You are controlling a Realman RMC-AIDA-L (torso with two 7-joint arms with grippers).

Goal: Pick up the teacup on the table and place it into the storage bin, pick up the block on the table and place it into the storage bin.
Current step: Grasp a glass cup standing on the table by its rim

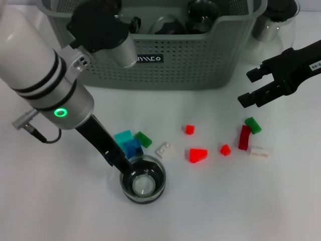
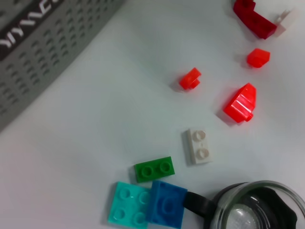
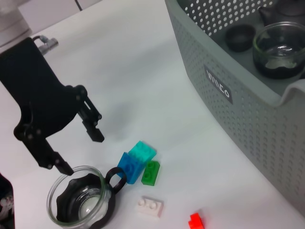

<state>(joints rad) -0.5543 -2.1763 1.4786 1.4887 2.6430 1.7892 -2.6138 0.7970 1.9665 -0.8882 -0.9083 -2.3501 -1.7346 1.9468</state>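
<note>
Bright even light, soft shadows (mild blur)

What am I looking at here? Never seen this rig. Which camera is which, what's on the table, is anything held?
It is a two-armed robot with a gripper on each arm. One picture comes from its head, looking down; the other two come from cameras on its wrists.

The left gripper is open and poised over the rim of the glass teacup, one finger above its rim; nothing is held. The right gripper hangs open off to the side, near the storage bin, which already holds glassware.

Loose on the white table: a turquoise block, blue block, green block, white plate and several red pieces.
</note>
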